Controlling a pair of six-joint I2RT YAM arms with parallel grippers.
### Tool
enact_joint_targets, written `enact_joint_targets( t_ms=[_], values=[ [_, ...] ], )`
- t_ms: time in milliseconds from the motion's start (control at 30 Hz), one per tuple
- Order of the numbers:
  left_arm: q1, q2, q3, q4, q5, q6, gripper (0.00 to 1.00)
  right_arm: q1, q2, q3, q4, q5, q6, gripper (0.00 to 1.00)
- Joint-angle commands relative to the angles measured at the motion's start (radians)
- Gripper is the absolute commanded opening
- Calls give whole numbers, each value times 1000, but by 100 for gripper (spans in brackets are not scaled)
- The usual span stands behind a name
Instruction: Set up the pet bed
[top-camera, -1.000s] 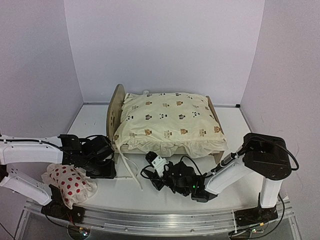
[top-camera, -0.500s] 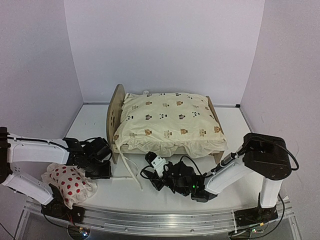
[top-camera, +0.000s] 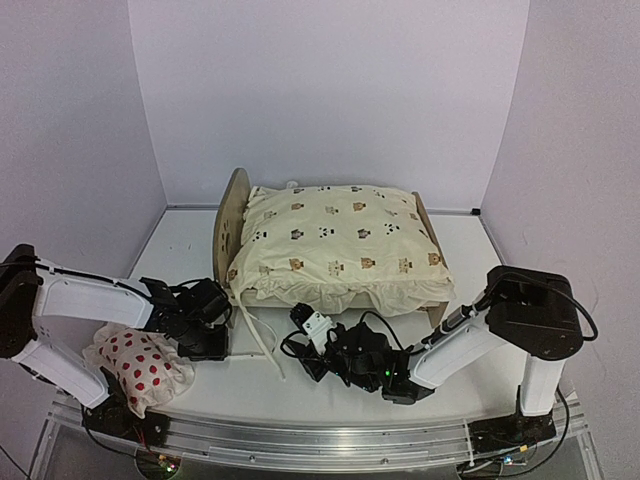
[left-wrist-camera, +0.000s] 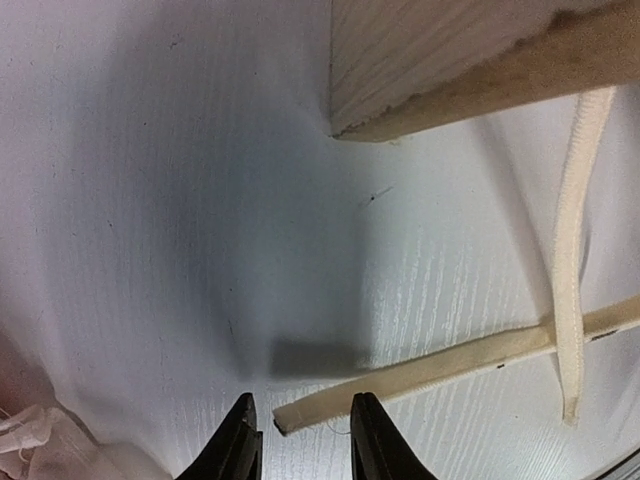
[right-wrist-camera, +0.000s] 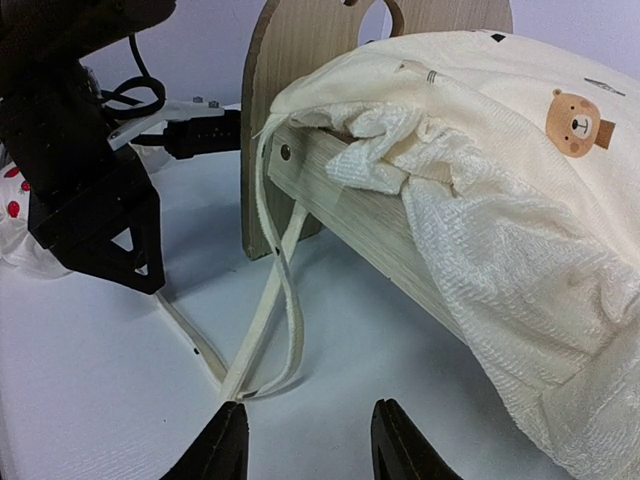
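Light-wood pet bed (top-camera: 233, 225) stands on the white tabletop (top-camera: 180, 240), carrying a cream cushion (top-camera: 340, 245). Left fingers (left-wrist-camera: 240, 445), narrowly parted and holding nothing, are low just beside the bed's headboard corner, a cream tie's (left-wrist-camera: 420, 372) loose end lying between them. Right fingers (right-wrist-camera: 225, 445), parted and empty, sit near the bed's front rail.

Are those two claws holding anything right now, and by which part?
Nothing is held. The left gripper is open, a cushion tie ending at its fingertips; the right gripper is open and empty.
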Motion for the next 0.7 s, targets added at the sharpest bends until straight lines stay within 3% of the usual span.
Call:
enact_joint_targets(
  t_ms=[0, 333, 533, 667],
  values=[
    [2, 13, 0, 40, 29, 21, 29, -1, 9, 30, 18, 4, 9, 44],
    [3, 3, -6, 30, 57, 17, 16, -2, 35, 56, 12, 4, -1, 44],
    [2, 2, -11, 52, 59, 24, 1, -2, 39, 61, 11, 5, -4, 44],
    [2, -14, -6, 49, 41, 25, 0, -2, 40, 66, 9, 9, -16, 44]
  ],
)
